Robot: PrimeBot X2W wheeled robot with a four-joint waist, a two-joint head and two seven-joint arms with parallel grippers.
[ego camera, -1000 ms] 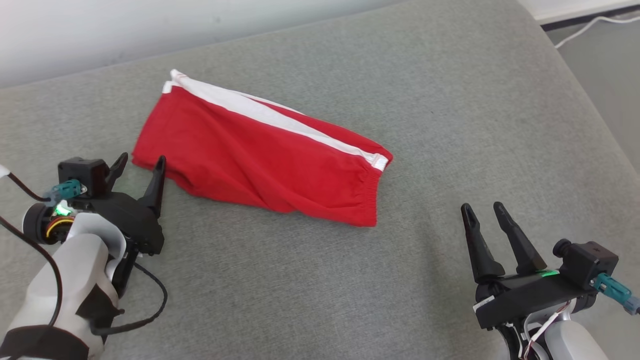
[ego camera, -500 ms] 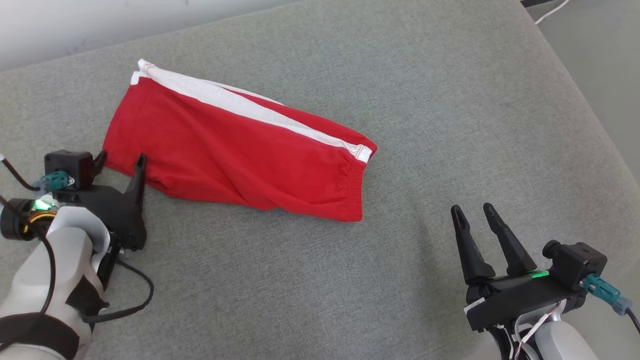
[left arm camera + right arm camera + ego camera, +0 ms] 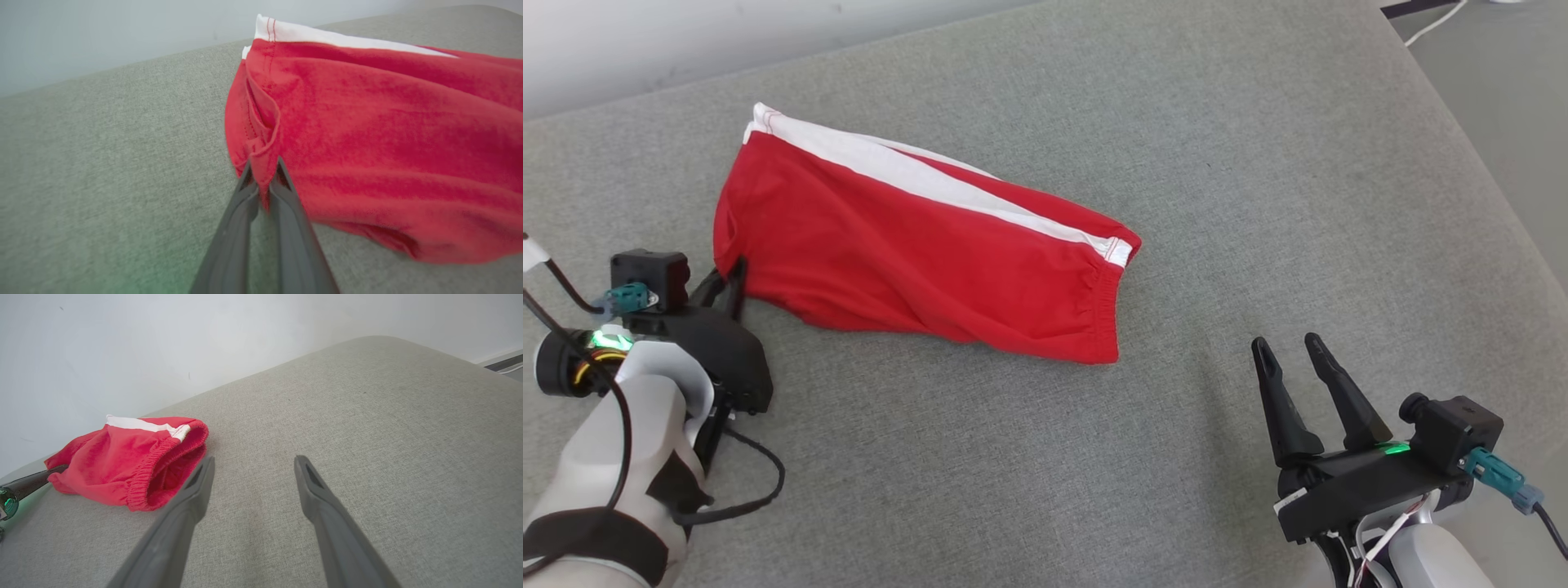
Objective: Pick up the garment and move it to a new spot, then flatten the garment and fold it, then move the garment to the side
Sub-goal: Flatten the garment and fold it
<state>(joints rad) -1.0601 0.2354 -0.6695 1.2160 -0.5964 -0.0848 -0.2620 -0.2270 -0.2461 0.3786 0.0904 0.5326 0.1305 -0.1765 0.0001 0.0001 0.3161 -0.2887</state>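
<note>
- A second ago the left gripper [image 3: 263,173] had its jaws spread beside the shorts [image 3: 915,253]. Now they're clamped on a fold of the hem [image 3: 261,134] at the near-left corner.
- The hem at that corner has puckered and is drawn in between the tips. It lay flatter before.
- The head camera has shifted a little, so don't read the frame shift as the shorts travelling.
- For the task, your grasp looks made. The lift and move aren't started, as the cloth lies on the grey cushion [image 3: 1258,163].
- The shorts sit left of middle on the cushion, with the hem end at your left gripper and the waistband [image 3: 1098,306] end pointing right.
- The right gripper [image 3: 1286,347] is unchanged, jaws spread and empty.
- It is near the waistband but apart from it. In the right wrist view the waistband opening is just outside one finger, not between the jaws.
- My guess is that a one-corner hold will let the shorts hang bunched, so you'll likely need the right gripper for flattening.
</note>
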